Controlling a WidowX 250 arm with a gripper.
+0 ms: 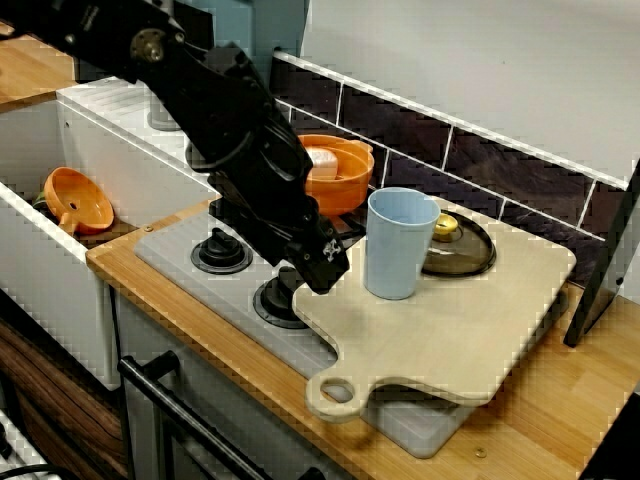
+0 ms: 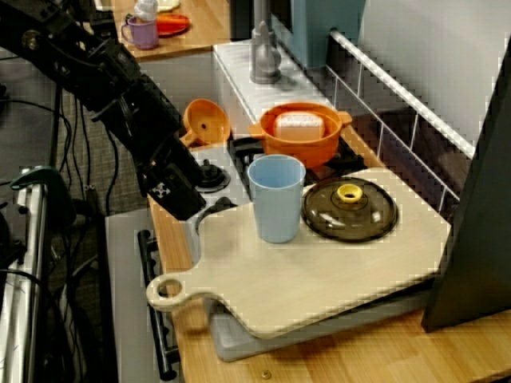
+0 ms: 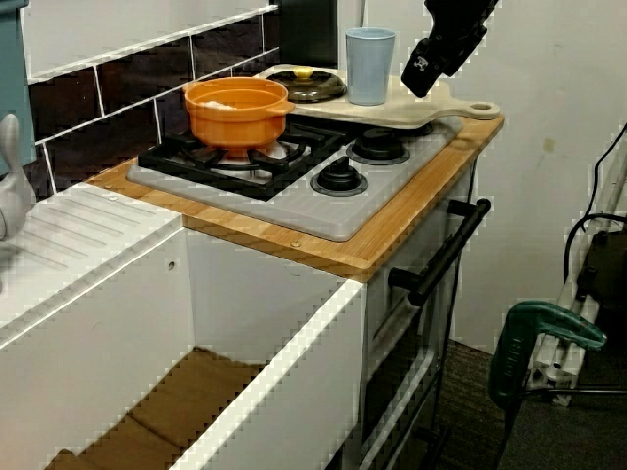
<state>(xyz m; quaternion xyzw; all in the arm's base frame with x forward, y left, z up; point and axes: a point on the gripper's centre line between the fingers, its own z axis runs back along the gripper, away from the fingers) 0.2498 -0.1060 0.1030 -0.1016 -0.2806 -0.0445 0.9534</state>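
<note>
In the view from above the stove front, my black gripper hangs low over the front right stove knob, just at the left edge of the pale wooden cutting board. Its fingers look pressed together with nothing between them. A light blue cup stands upright on the board, a short way right of the gripper. Behind the cup lies a dark glass lid with a yellow knob. The view along the counter shows the gripper left of the cup. In the low view from the sink, the gripper hovers beside the cup.
An orange pot with something white inside sits on the back burner. An orange funnel-like piece lies in the sink. A grey tap stands behind the sink. A dark panel leans at the board's far end. The board's looped handle overhangs the counter front.
</note>
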